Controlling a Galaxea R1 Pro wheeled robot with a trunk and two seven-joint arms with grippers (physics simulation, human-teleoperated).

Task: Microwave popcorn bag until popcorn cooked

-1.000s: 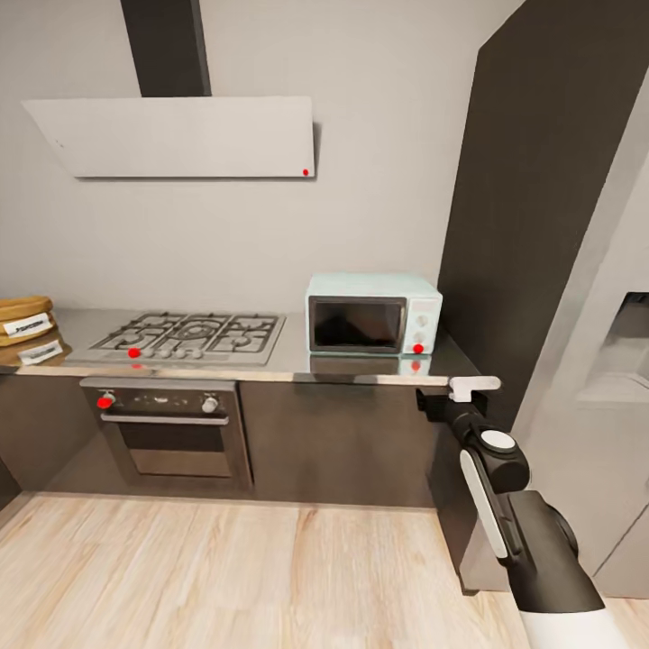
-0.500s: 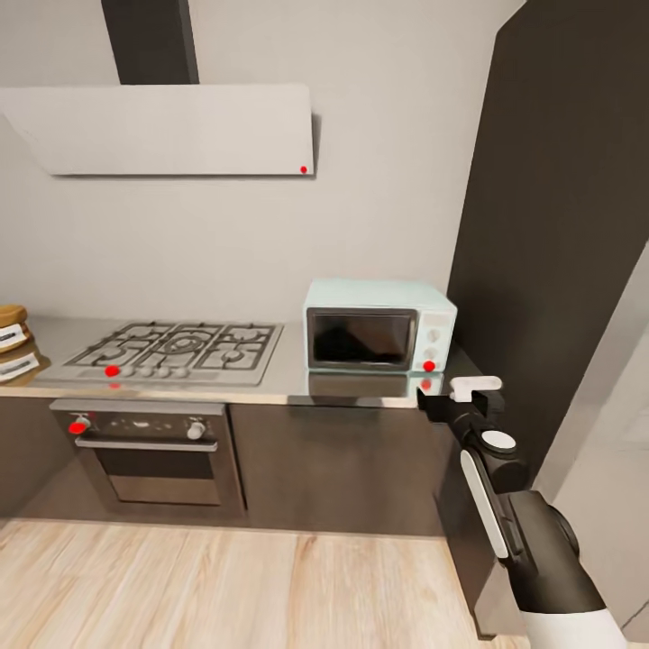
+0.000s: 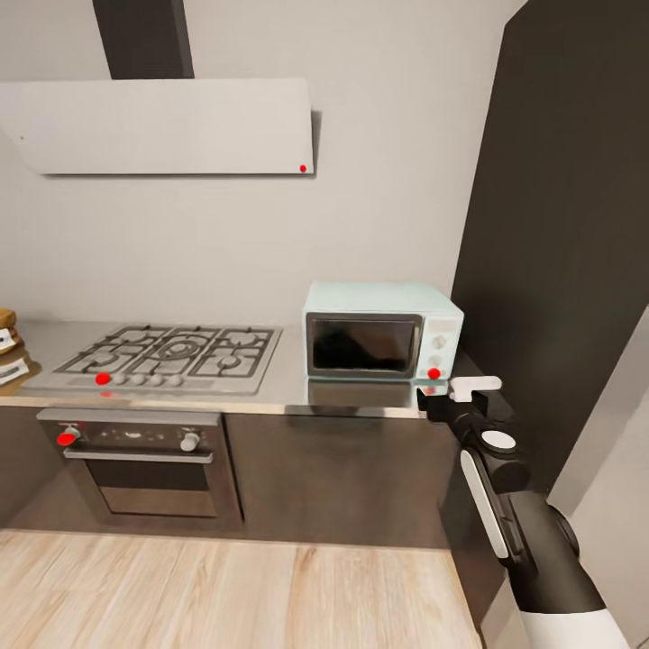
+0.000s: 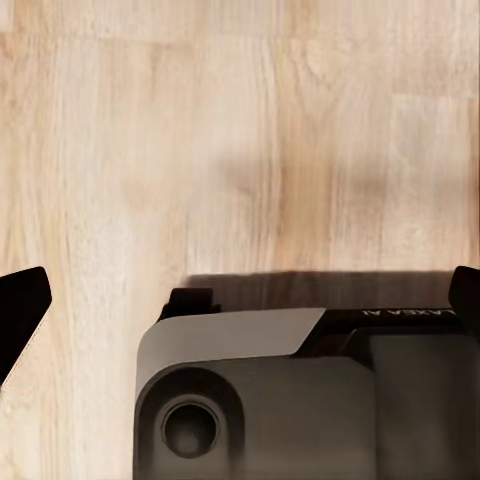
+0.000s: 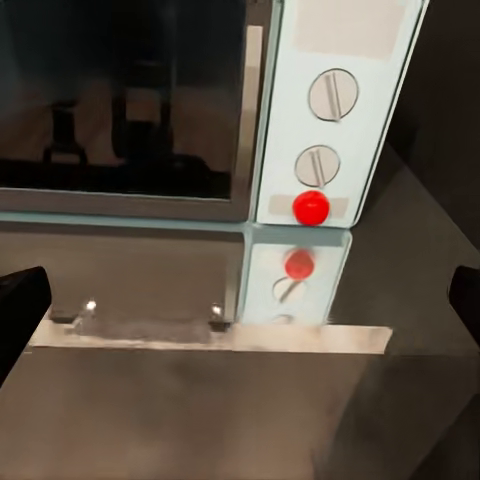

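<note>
1. Sitting on the grey desk, the microwave has its door closed, right of the hob.
2. Right claw hovers at the desk edge, fingers spread apart.
3. Left claw faces the wood floor, fingers apart.

Your head camera looks forward and slightly down at the microwave from across the wood floor. Your right wrist camera sits close before that microwave, sharing its knob panel. Your left wrist camera faces straight down at the floor.
</note>
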